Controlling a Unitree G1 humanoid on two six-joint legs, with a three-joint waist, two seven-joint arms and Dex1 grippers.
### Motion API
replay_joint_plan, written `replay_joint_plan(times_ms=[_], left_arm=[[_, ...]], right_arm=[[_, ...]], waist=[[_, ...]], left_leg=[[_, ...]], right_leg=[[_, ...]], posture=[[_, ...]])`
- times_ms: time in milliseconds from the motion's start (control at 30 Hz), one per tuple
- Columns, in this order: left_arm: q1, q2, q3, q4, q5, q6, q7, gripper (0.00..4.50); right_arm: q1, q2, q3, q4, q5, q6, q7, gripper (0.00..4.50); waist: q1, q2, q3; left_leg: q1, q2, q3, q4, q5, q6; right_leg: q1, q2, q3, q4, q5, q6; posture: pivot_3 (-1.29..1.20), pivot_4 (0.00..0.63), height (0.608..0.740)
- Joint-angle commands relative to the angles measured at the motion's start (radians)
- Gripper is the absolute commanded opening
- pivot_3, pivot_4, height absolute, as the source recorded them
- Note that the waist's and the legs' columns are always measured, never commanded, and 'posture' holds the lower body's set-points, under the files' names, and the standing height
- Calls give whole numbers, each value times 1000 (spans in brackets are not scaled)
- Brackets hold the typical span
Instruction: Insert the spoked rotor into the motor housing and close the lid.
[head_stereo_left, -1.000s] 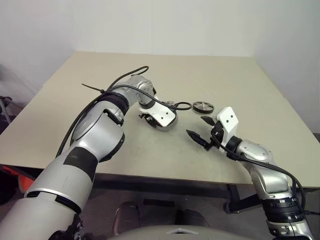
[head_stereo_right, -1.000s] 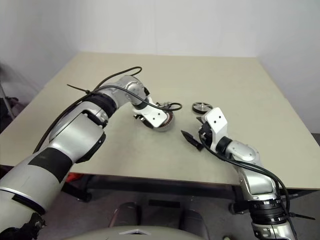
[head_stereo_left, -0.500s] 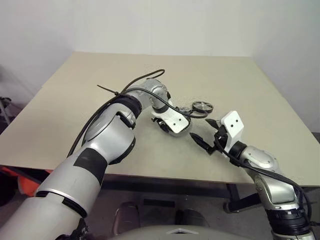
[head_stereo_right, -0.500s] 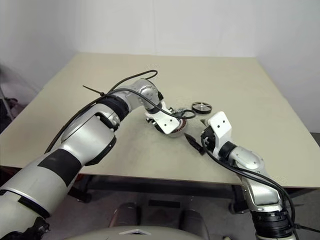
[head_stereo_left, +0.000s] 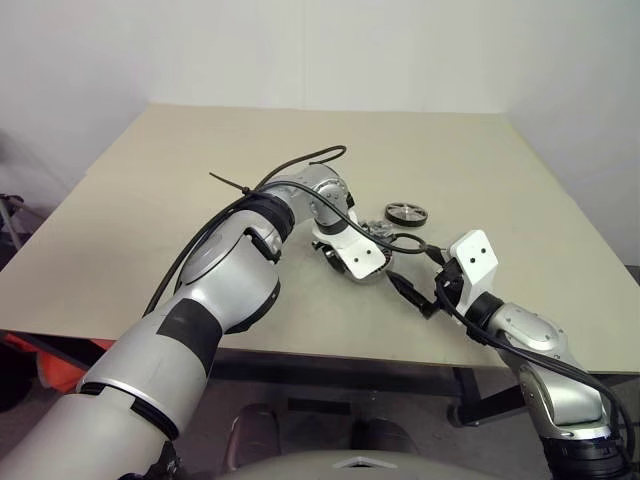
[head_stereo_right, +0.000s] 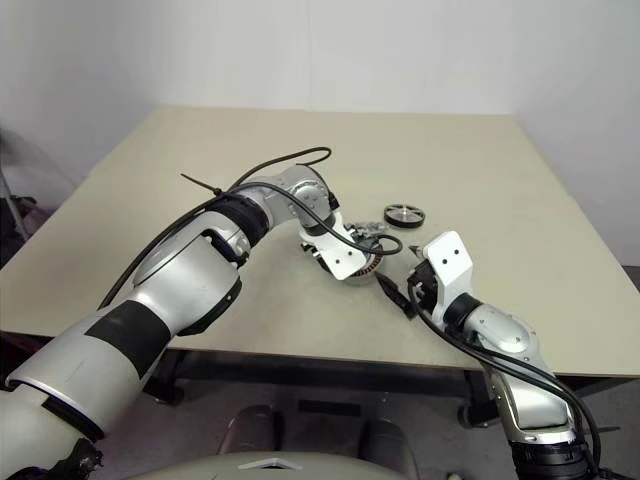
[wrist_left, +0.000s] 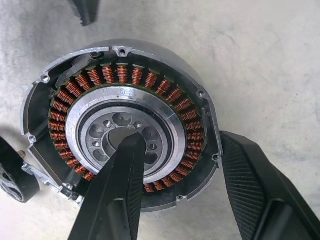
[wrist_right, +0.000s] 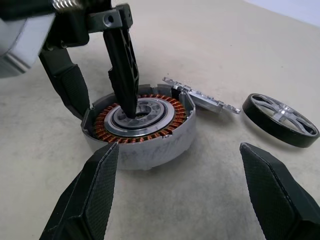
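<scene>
copper coils show in the motor housing on the counter; your left hand grips its wall. right hand gapes wide, holding nothing. next, fetch the spoked rotor lying close by.

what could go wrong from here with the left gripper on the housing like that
1. The left gripper grips the motor housing with one finger in its centre bore and one outside the wall; that finger blocks the seat, and a slip could scrape the copper windings.
2. The spoked rotor and the lid lie close beside it, so dragging the housing could knock them.
3. The right gripper stands open nearby, risking collision.
</scene>
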Motion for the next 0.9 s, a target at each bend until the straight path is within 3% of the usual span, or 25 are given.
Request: replay_joint_plan(times_ms=[33,267,433,733,900], left_arm=[[-15,-2,0,-15,3,-22,18,1945],[-6,-17,-5,-11,15,-28,19,1945],[-1,-28,-5,-12,19,-27,44,3552],[5,-7,-10,-10,22,-36,48,3552],[25,51,90,-18,-89,-27,-46,3552]], right_arm=[[4,1,-28,-63,17,1,-21,4375],[41,2,-38,-107,22,17,-44,4375],[54,-3,-47,-122,29,23,-52,4375],[32,-2,-37,-106,27,21,-56,4375],[-42,14,-17,-35,27,-5,-48,4375]], waist=[[0,0,0],[1,0,0],[0,0,0],[0,0,0],[-6,0,0]], left_leg=[[0,0,0,0,0,0],[0,-1,0,0,0,0],[1,-1,0,0,0,0],[1,-1,0,0,0,0],[1,-1,0,0,0,0]], right_leg=[[0,0,0,0,0,0],[0,-1,0,0,0,0],[1,-1,0,0,-1,1],[1,-1,0,0,-1,2],[1,-1,0,0,-1,1]], posture=[[0,0,740],[0,0,740],[0,0,740],[0,0,740],[0,0,740]])
